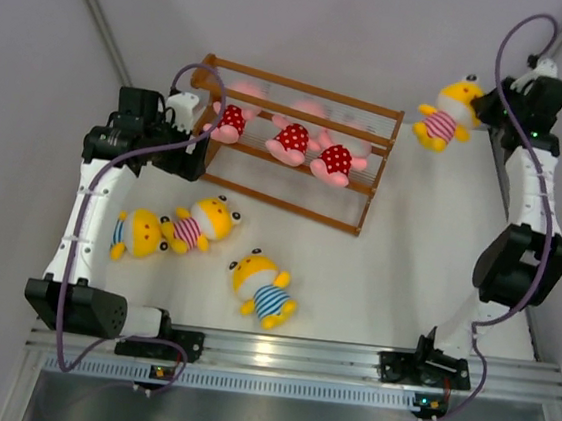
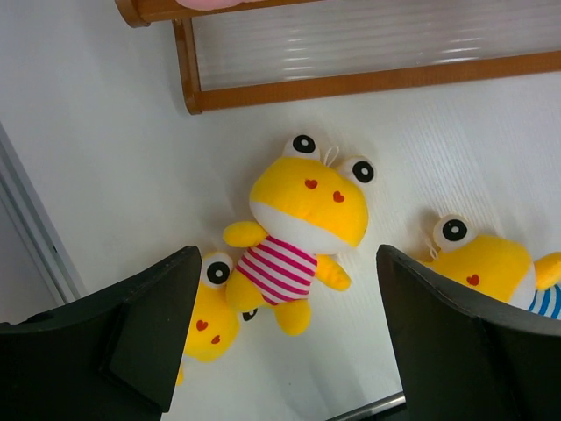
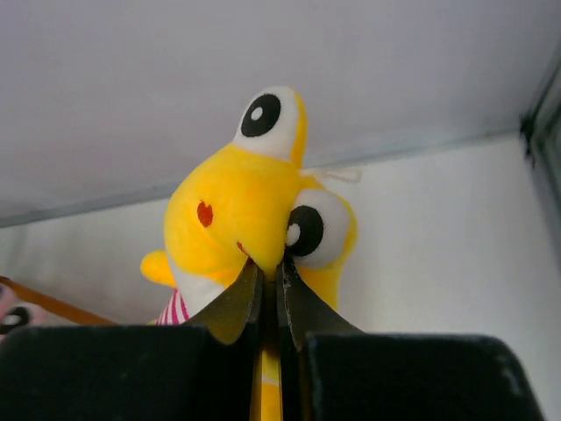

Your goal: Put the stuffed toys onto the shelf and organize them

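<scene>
The brown wooden shelf (image 1: 368,195) stands at the back centre with three pink toys in red dotted outfits (image 1: 294,138) lying on its tiers. My right gripper (image 1: 483,101) is shut on a yellow toy in a pink-striped shirt (image 1: 447,115), pinching its head (image 3: 237,210) and holding it in the air to the right of the shelf. My left gripper (image 1: 191,161) is open and empty beside the shelf's left end. Below it on the table lie a yellow pink-striped toy (image 2: 298,228) and two yellow blue-striped toys (image 1: 138,233) (image 1: 263,287).
The shelf's lower left corner (image 2: 188,88) shows at the top of the left wrist view. Grey walls close in the table at the back and both sides. A metal rail (image 1: 296,358) runs along the near edge by the arm bases.
</scene>
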Robot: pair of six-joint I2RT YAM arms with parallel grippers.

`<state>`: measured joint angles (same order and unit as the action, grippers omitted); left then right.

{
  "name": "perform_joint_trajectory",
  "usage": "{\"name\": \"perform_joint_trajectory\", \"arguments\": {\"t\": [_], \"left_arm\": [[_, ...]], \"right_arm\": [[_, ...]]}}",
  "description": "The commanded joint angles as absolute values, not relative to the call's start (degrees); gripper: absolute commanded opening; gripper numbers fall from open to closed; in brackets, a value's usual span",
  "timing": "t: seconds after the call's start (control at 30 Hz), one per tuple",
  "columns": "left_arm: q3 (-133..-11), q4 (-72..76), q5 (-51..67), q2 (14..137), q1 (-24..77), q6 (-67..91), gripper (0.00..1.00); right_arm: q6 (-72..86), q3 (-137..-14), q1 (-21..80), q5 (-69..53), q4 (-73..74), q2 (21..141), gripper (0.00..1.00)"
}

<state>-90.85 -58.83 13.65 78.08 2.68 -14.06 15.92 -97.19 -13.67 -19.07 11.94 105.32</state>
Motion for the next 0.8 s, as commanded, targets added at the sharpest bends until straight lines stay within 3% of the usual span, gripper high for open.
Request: {"name": "perform_joint_trajectory", "arguments": {"t": [0.0, 0.2, 0.47, 0.6, 0.77], "left_arm": [[-88.77, -59.94, 15.73, 74.10, 2.55, -16.08, 0.87], [-84.39, -60.03, 15.91, 69.88, 2.55, -16.26, 0.88], [-81.04, -60.03, 14.41, 66.97, 2.55, -16.61, 0.88], [-80.16, -59.94, 14.33, 66.53, 2.55, -16.70, 0.87], [-79.45, -59.94, 14.41, 66.45, 2.55, -16.61, 0.87]], "right_arm": [[8.45, -109.06, -13.71, -29.14, 19.84, 96.78, 0.00], [13.70, -117.06, -11.43, -46.47, 19.51, 93.34, 0.00], [29.16, -121.03, 2.61, -46.94, 15.92, 100.19, 0.00], [38.83, -115.32, 6.50, -46.76, 5.64, 102.21, 0.00], [42.10, -119.52, 8.09, -45.53, 7.79, 108.89, 0.00]]}}
